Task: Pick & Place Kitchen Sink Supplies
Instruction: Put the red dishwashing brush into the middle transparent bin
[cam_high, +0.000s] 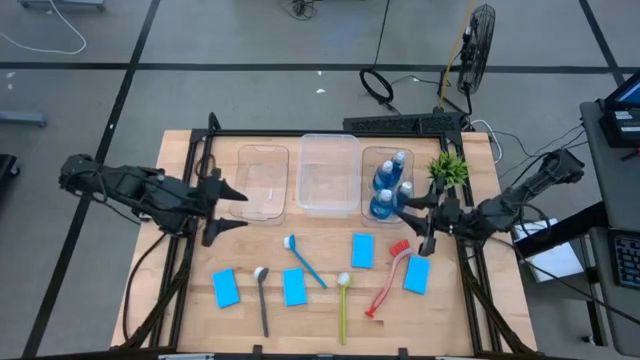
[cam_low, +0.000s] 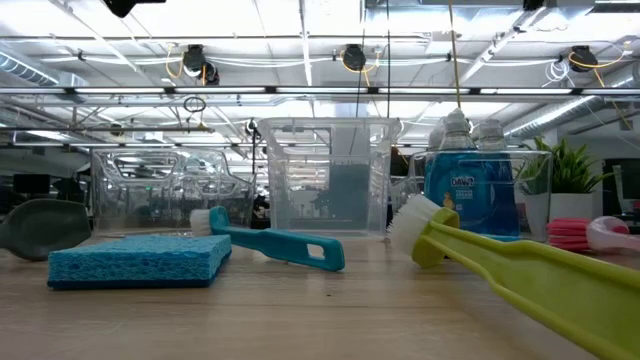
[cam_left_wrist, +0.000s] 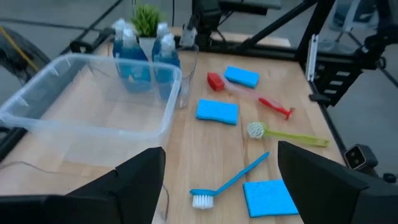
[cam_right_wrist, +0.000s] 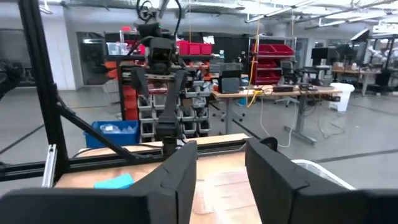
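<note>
I have the left pincer (cam_high: 232, 207) hanging over the leftmost clear tub (cam_high: 262, 180), fingers spread wide and holding nothing. The right pincer (cam_high: 419, 217) sits just beside the narrow tub (cam_high: 387, 184) on the right, which already holds the blue bottles (cam_high: 387, 186). Its fingers stand apart with a gap between them, and nothing is clamped that I can see.

Everything else lies loose on the worktop (cam_high: 180, 300): four blue sponges (cam_high: 227, 288) spread across it, plus the blue brush (cam_high: 304, 260), the dark brush (cam_high: 262, 296), the yellow-green brush (cam_high: 343, 305) and the red brush (cam_high: 388, 276). The middle tub (cam_high: 328, 174) looks empty.

What worries me:
- The red brush head lies close against one sponge (cam_high: 416, 273) — a careless descent on the right could pinch both or shove the sponge aside.
- The right pincer is near the bottles and the potted plant (cam_high: 448, 167); a wide swing away could knock either over.
- Long brush handles will likely pivot if gripped far from the middle, and could catch a tub rim on the way in.
- The clear tubs look light — a bump may slide them.
</note>
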